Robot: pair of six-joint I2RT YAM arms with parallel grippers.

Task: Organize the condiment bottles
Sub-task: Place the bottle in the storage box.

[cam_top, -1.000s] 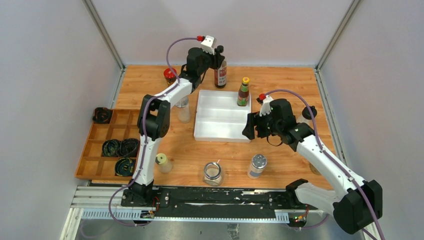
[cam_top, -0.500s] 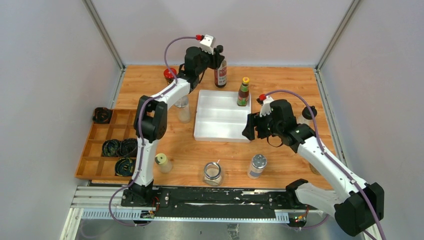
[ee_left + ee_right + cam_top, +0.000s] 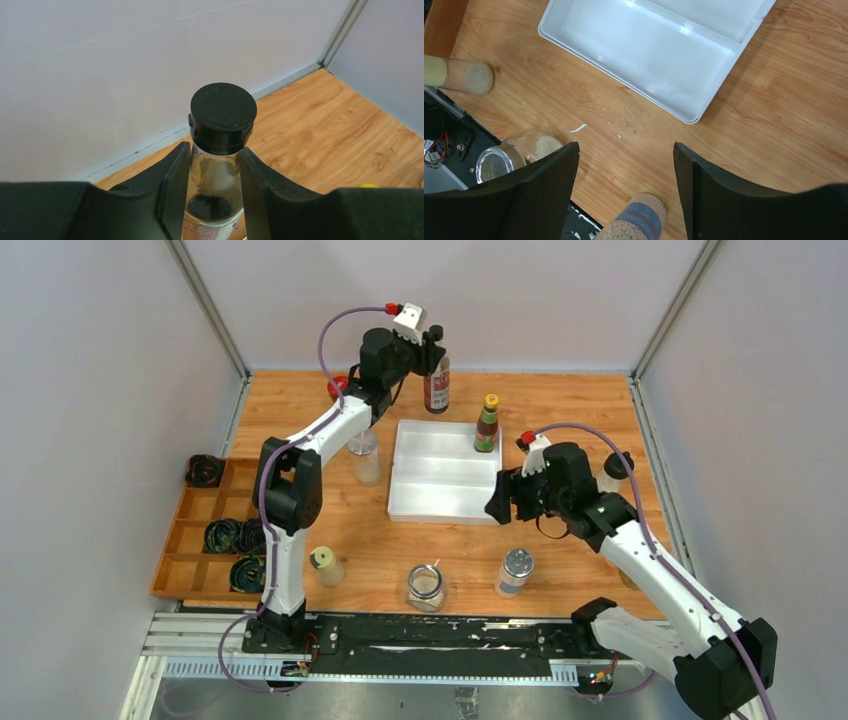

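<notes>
clear glass, a black cap and a red label mark the tall bottle [image 3: 437, 388], which is found at the far edge of the wooden table [image 3: 560, 410], just beyond the far left corner of the white tray [image 3: 440, 502]. its neck is clamped by the left gripper [image 3: 433, 348] just below the cap. in the left wrist view the black fingers [image 3: 172, 185] are seen pressed against the glass on either side. whether the base is rested on the table cannot be told.

the right gripper [image 3: 497, 502] is held spread and empty above the near right corner of the tray. between its fingers [image 3: 549, 185] bare wood and part of a jar are seen, with the tray's corner beyond.

a slim bottle [image 3: 487, 423] with a yellow cap is stood upright at the far right end of the tray. a clear bottle [image 3: 366, 460] is placed just beside the tray's left side, and a red-capped jar [image 3: 338, 386] is partly hidden behind the left arm. along the near side a small yellow-capped bottle [image 3: 325, 566], a glass jar [image 3: 425, 586] and a silver-capped jar [image 3: 515, 572] are spaced apart in a row. a black-capped bottle [image 3: 617, 466] is seen near the right edge, beyond the right arm.

coiled black cables [image 3: 245, 535] are laid in a wooden divider box [image 3: 195, 505] at the left.
</notes>
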